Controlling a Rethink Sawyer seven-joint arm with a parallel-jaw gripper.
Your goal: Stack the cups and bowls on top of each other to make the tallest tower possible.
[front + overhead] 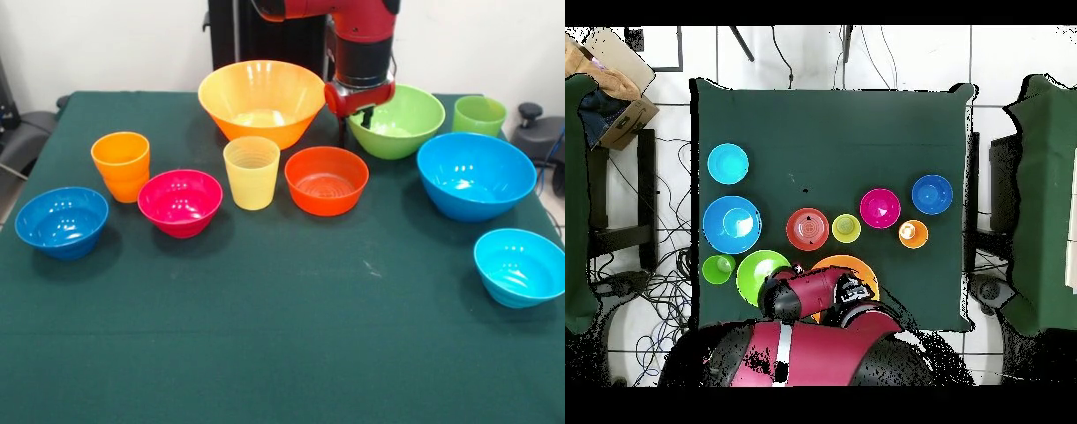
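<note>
All cups and bowls stand apart on the green table (265,336), none on another, so no tower shows. At the back are the big yellow-orange bowl (261,99) (855,264), the light green bowl (402,119) (755,272) and the green cup (479,115) (717,268). The middle row holds the orange cup (121,164) (913,234), magenta bowl (180,201) (880,208), pale yellow cup (252,171) (846,228), orange-red bowl (327,179) (807,228) and big blue bowl (475,174) (731,223). The small dark blue bowl (62,221) (932,194) and cyan bowl (521,265) (727,163) sit nearer the front view's camera. My gripper (353,131) hangs low astride the light green bowl's rim, one finger inside the bowl, behind the orange-red bowl.
My red arm (810,295) covers part of the yellow-orange bowl from above. A cardboard box (610,70) sits off one table corner, and dark chairs (620,215) flank the table. Cables lie on the floor.
</note>
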